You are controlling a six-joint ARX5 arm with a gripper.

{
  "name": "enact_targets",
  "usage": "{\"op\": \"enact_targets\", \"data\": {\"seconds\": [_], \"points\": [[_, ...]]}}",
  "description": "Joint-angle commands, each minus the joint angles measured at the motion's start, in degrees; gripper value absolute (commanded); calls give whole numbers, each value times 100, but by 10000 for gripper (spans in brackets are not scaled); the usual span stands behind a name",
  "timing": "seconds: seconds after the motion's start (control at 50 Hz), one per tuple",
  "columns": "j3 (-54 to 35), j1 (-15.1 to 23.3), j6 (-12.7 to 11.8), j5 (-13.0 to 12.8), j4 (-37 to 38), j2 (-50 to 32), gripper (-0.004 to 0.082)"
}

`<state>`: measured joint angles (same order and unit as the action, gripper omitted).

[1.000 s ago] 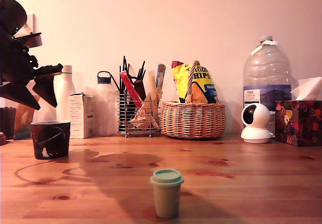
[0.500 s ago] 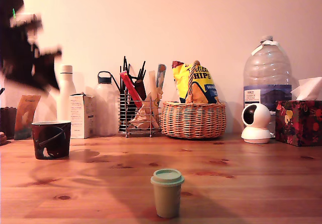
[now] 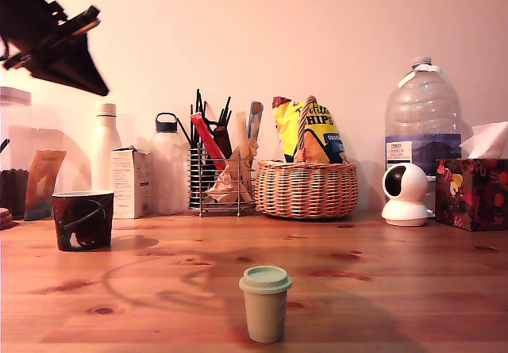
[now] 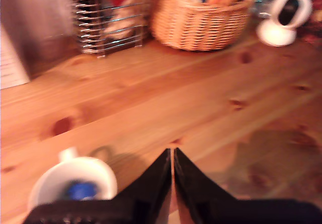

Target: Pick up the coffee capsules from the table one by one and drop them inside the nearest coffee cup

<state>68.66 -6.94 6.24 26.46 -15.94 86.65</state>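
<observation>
The jaws are pressed together with only a thin slit between them and nothing is held, as the wrist view shows, where the gripper (image 4: 172, 156) points down at the wooden tabletop (image 4: 211, 103). In the exterior view the gripper (image 3: 75, 55) hangs high in the upper corner at the exterior view's left, well above the coffee cup (image 3: 82, 220). This dark cup stands upright on the tabletop at the exterior view's left, and what is inside it cannot be seen from this side. One pale green lidded cup (image 3: 265, 304) stands upright near the front edge, about in the middle of the exterior view, well apart from the dark cup and from the gripper. Along the wall behind there are a wire rack (image 3: 218, 180) with pens, a wicker basket (image 3: 305, 188) with a chips bag, a big water bottle (image 3: 421, 127) and a small white camera (image 3: 404, 194). In the wrist view a white round thing (image 4: 73, 181) with something blue inside lies just beside the jaws, but it is too blurred to name
</observation>
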Motion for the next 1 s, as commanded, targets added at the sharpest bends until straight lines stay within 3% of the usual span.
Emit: {"op": "enact_targets", "data": {"seconds": [0.0, 0.2, 0.36, 0.52, 0.98], "points": [[-358, -96, 24, 33, 131, -262, -19], [-1335, -389, 22, 131, 822, -761, -19], [-2181, -498, 26, 935, 1620, -1139, -19], [-2931, -507, 24, 1377, 2151, -1370, -19], [-4815, -743, -153, 1467, 3552, -1904, -19]]}}
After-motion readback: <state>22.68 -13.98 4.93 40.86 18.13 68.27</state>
